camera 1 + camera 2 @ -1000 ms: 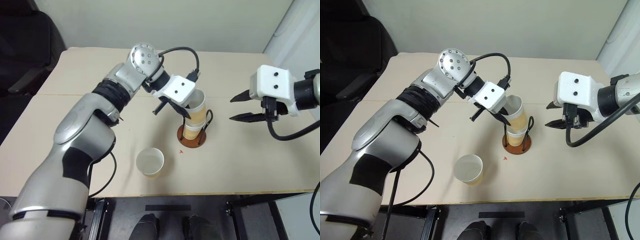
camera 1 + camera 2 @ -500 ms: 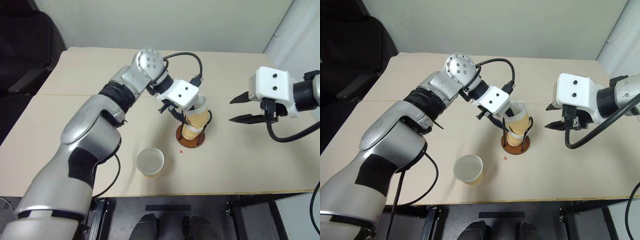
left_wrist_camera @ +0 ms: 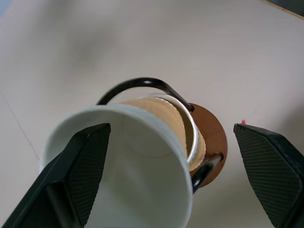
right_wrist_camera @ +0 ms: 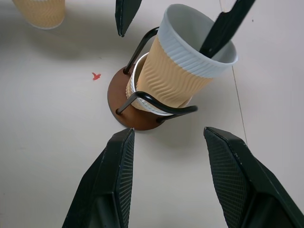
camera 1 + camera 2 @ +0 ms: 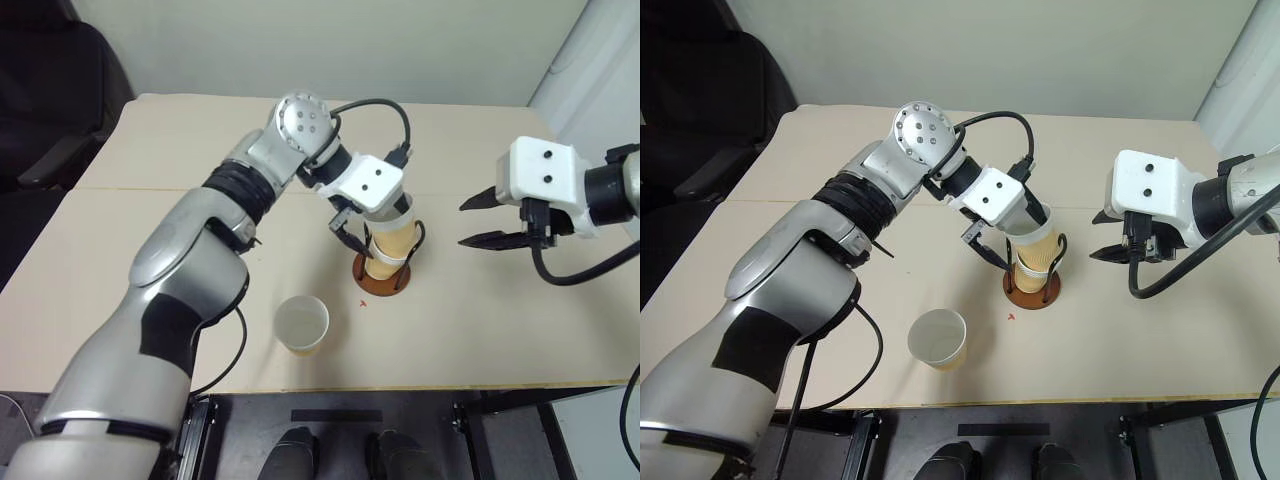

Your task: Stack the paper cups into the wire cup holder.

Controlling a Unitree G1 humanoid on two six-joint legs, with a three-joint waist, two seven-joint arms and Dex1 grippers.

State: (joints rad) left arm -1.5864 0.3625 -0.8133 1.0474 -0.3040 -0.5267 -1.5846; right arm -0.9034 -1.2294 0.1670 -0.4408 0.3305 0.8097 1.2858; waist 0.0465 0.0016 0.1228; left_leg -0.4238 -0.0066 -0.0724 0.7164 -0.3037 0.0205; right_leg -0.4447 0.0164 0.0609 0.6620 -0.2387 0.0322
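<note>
The wire cup holder (image 5: pixel 384 279) stands mid-table on its reddish-brown disc. Two paper cups sit nested in it; the upper cup (image 5: pixel 393 236) leans toward the table's far side, and the lower cup (image 4: pixel 137 90) shows as a white rim. My left gripper (image 5: pixel 358 244) is open at the upper cup, one finger over its mouth and the other outside (image 4: pixel 126 14), neither pressing it. A third paper cup (image 5: pixel 301 323) stands upright near the table's front edge. My right gripper (image 5: pixel 470 220) hovers open and empty to the right of the holder.
A small red mark (image 5: pixel 363 301) is on the table just in front of the holder. A dark chair (image 5: pixel 50 90) stands beyond the table's left side. The table's front edge (image 5: pixel 400 388) runs close in front of the loose cup.
My left gripper has gone from shut on the upper cup to open. The cup has sunk deeper into the holder onto the lower cup. The right arm has not moved.
</note>
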